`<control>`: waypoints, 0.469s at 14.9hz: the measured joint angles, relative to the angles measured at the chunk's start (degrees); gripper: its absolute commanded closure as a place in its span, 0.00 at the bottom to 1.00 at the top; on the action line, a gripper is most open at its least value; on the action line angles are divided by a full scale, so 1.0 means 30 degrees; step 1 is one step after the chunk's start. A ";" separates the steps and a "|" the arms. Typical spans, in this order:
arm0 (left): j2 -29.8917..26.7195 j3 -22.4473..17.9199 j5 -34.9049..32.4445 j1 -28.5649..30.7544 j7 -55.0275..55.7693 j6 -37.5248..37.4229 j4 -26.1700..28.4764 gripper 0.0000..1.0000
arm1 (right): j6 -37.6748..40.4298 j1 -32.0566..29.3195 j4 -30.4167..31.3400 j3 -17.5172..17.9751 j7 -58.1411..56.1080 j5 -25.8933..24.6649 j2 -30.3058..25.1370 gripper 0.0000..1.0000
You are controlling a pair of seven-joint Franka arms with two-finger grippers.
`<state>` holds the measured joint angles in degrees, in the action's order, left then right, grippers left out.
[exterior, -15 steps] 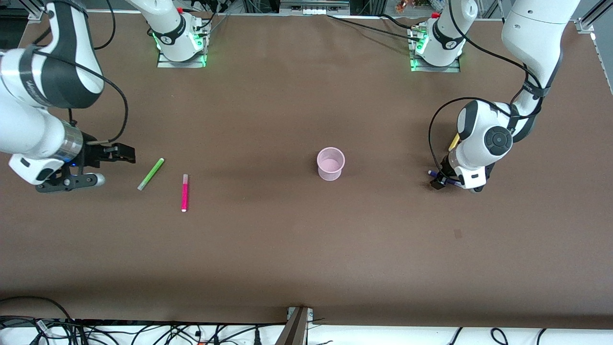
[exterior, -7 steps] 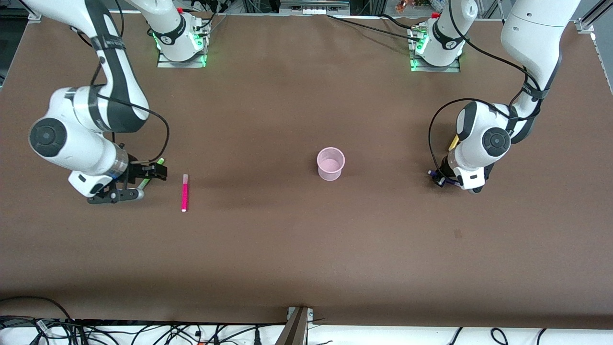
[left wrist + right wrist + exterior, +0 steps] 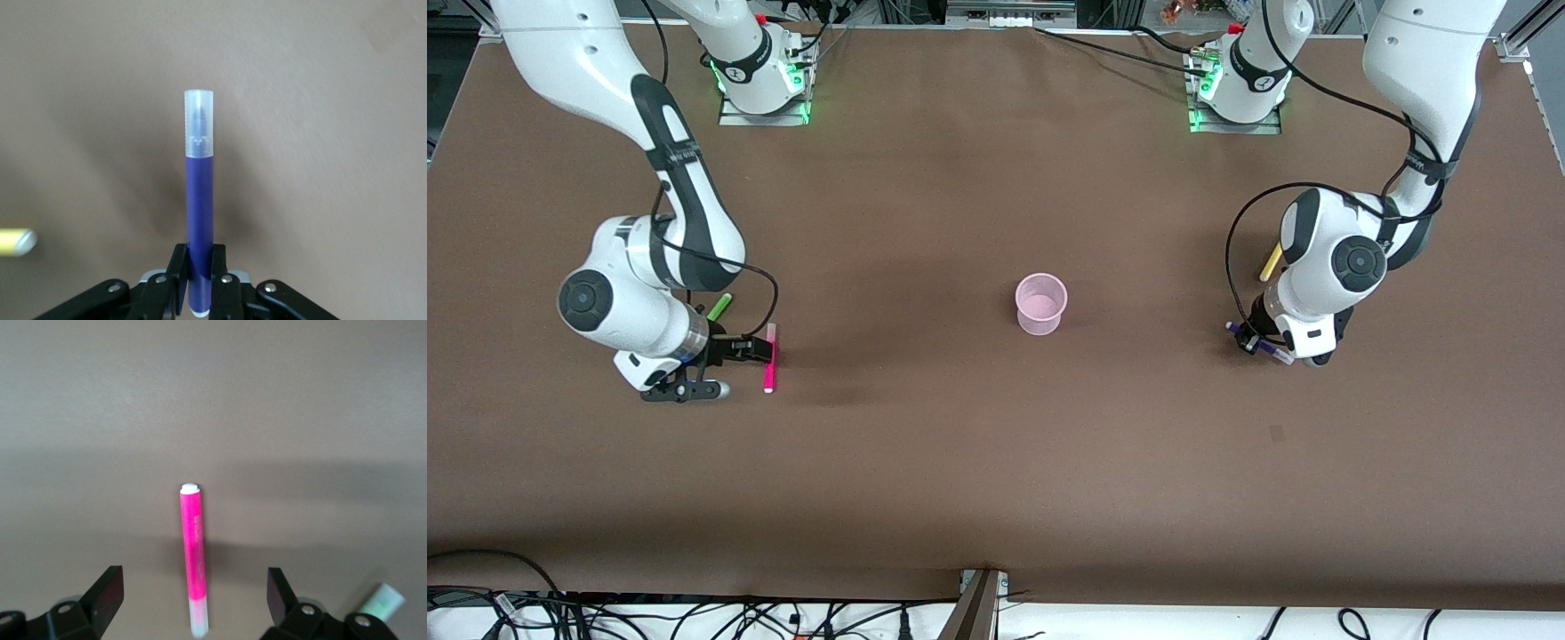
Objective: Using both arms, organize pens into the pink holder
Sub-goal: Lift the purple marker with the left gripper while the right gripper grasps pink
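Right gripper [image 3: 725, 367] low over the table [image 3: 978, 462] at the right arm's end, fingers [image 3: 107, 593] spread wide, straddling the magenta pen [image 3: 769, 357] without touching it. Magenta pen flat on the table, pale cap [image 3: 198, 619] between the open fingers in the right wrist view. Green pen [image 3: 719, 307] just beside the right arm's wrist, farther from the front camera than the magenta one and mostly hidden by the arm (only its cap end [image 3: 382, 598] caught in the right wrist view).

Left gripper [image 3: 1258, 342] at the left arm's end of the table, jaws pinched on the purple pen [image 3: 1263, 348]. In the left wrist view, purple pen [image 3: 199, 200] clamped near its plain end, frosted cap [image 3: 199, 123] pointing away from the fingers [image 3: 177, 273]; whether lifted or touching the surface, cannot tell. Yellow pen [image 3: 1270, 262] flat on the table close by, farther from the front camera than the purple one, partly covered by the left arm.

Pink holder [image 3: 1040, 304] upright near the table's middle, between the two arms and well apart from both grippers, nothing visible inside.
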<state>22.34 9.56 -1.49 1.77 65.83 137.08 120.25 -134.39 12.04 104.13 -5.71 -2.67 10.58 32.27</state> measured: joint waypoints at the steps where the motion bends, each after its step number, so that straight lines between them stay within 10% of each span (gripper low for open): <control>1: -0.0395 0.0583 0.0606 -0.0001 0.0029 -0.1616 -0.0764 1.00 | -0.0164 0.0069 -0.0005 0.0002 0.0002 0.0010 0.0246 0.22; 7: -0.1258 0.4108 0.6807 -0.0213 0.0409 -0.6119 -0.4816 1.00 | -0.0926 0.0344 -0.0010 0.0010 0.0050 0.0039 0.0723 0.48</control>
<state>18.57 21.88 18.93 1.13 67.06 118.72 105.80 -137.16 13.08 104.10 -5.68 -2.52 10.69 34.44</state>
